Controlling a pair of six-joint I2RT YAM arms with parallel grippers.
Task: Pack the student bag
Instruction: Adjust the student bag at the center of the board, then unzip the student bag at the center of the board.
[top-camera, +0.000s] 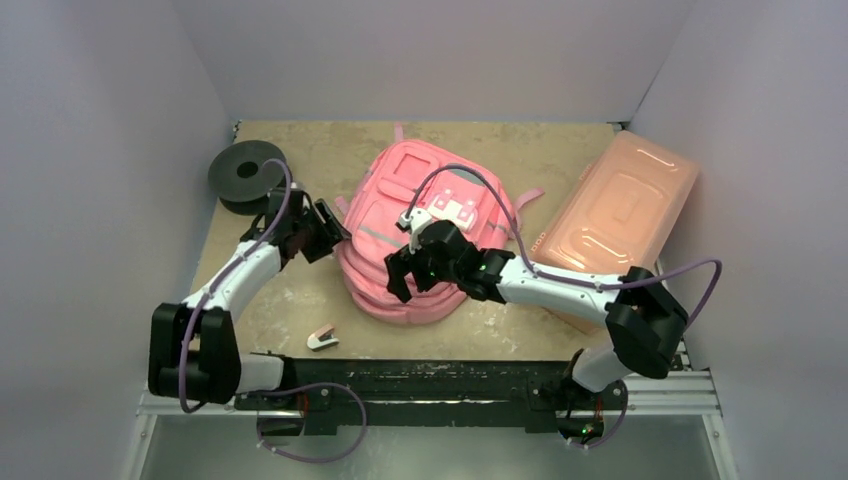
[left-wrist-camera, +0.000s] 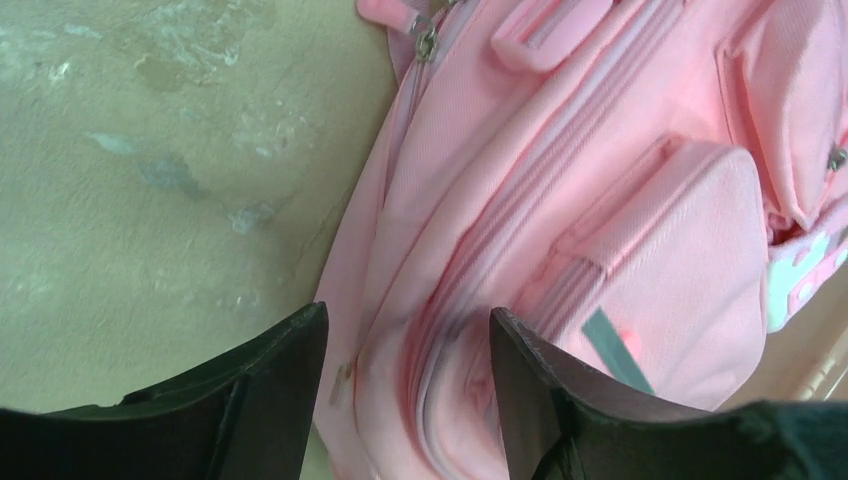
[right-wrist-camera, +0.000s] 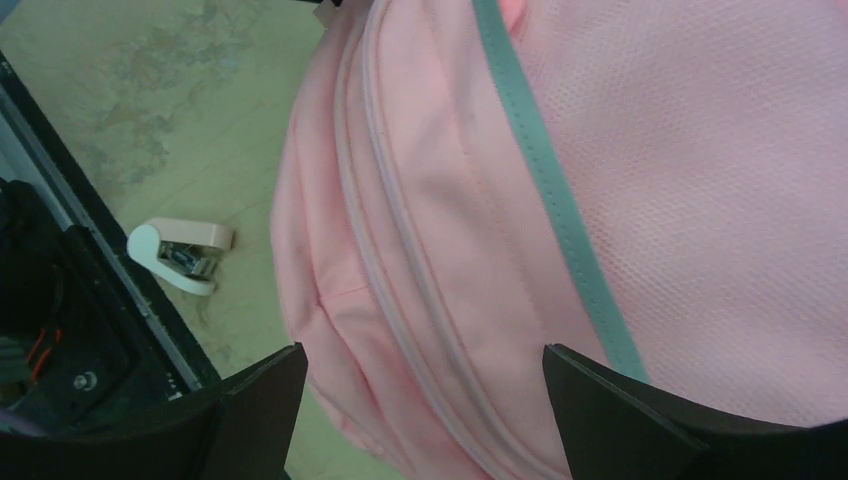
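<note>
The worktop (top-camera: 320, 150) carries everything, and the student bag (top-camera: 385, 215) lies flat at its middle, front pockets up and straps trailing toward the back wall. We judge it light, soft and floppy. The fabric will bunch and slide rather than lift as one piece, so we would take it at a firm seam, a strap or a zip pull (left-wrist-camera: 427, 42), with one hand pinning the cloth while the other draws. The zips we can see look closed, so nothing can go in yet.

To its right, a small gap away, the rigid salmon-pink box (top-camera: 620, 205) rests tilted against the wall. The black spool (top-camera: 245, 175) stands in the far-left corner, just behind the left arm.

The right hand (right-wrist-camera: 425, 360) hovers over the bag's near end, released, its jaws spread wide. The left hand (left-wrist-camera: 408, 330) straddles the bag's left side seam. We cannot tell whether it pinches the fabric or merely brackets it.

The small white stapler (top-camera: 322, 339) lies near the front edge, clear of both arms
</note>
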